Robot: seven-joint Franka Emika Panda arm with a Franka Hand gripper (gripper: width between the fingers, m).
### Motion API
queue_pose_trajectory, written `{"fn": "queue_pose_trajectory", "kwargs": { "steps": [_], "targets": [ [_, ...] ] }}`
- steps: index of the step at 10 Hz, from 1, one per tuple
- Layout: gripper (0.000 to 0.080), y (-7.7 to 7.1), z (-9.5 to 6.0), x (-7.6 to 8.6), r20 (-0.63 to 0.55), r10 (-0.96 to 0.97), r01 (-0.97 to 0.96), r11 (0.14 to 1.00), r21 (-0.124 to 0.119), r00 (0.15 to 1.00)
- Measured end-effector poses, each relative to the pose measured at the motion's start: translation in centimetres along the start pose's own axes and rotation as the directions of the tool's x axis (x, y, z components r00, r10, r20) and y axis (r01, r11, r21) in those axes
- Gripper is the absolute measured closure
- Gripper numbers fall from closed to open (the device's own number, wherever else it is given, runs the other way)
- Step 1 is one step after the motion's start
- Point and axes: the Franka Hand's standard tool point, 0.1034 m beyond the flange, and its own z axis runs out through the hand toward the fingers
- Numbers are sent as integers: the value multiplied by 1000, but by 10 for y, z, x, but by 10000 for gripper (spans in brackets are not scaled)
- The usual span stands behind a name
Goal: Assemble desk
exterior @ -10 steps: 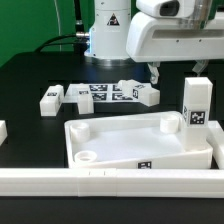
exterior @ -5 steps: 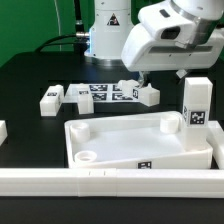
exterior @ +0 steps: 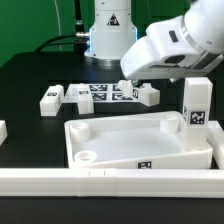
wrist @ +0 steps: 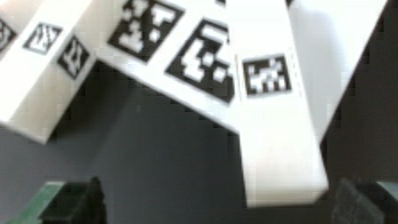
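Observation:
The desk top (exterior: 140,140), a white tray with a raised rim, lies near the front. One white tagged leg (exterior: 197,104) stands upright at its corner on the exterior view's right. More tagged legs (exterior: 52,100) lie in a row behind it. My gripper (exterior: 130,80) hangs tilted over the right end of that row, above a lying leg (exterior: 147,94). In the wrist view that leg (wrist: 267,110) runs lengthwise toward my gripper (wrist: 222,205). Its end sits between the dark fingertips (wrist: 68,200), nearer one side. The jaws stand open with nothing gripped.
A long white border rail (exterior: 100,182) runs along the front, and another piece (exterior: 2,130) sits at the exterior view's left edge. The robot's base (exterior: 108,35) stands at the back. The marker board (exterior: 103,92) lies among the loose legs.
My hand has tilted over and swung toward the exterior view's left, bringing the fingers lower over the lying legs. The jaws stay open. No part has moved.

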Motion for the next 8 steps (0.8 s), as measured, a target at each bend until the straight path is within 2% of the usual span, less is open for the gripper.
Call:
{"fn": "queue_pose_trajectory", "kwargs": {
  "steps": [2,3,6,8],
  "targets": [
    [151,0,3,1,116,4,-4,1000,-3,993],
    [151,1,4,3,135,6,-6,1000,-6,991],
    [151,2,5,3,138,-99,99,995,13,985],
    [151,7,7,2,138,-92,91,996,20,986]
  ]
}}
